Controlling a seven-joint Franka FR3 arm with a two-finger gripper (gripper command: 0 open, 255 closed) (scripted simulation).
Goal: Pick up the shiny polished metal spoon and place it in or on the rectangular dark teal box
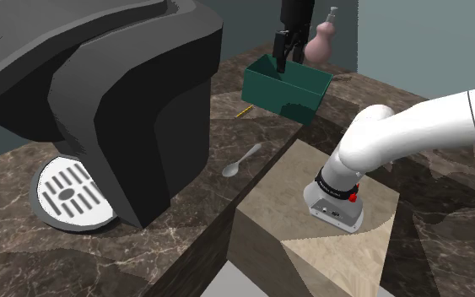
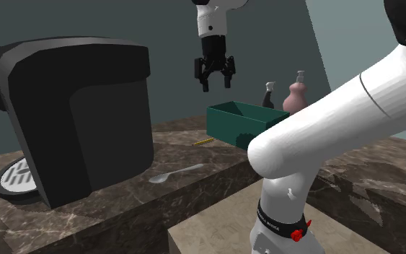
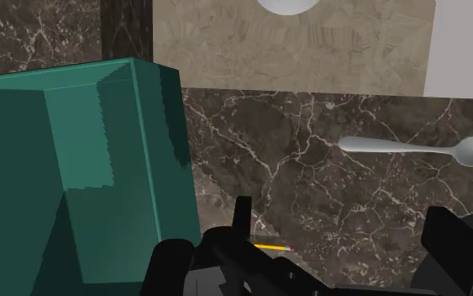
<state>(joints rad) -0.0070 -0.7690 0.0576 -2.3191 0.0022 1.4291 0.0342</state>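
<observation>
Shoulder view, spoon (image 1: 242, 160), marbled counter (image 1: 16, 245), grey wall (image 1: 429, 42)

Spoon (image 1: 242, 160) on counter (image 1: 224, 128) between coffee machine (image 1: 117, 93) and box (image 1: 286, 84); perhaps pencil (image 1: 244, 110) beside box.

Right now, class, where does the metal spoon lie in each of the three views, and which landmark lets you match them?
Shoulder view: spoon near the middle, on the dark counter, right of the coffee machine.
Second exterior view: spoon below centre, right of the machine.
Wrist view: spoon on the counter, apart from the teal box.
Shared landmark: the teal box, always on the spoon's handle side.
</observation>
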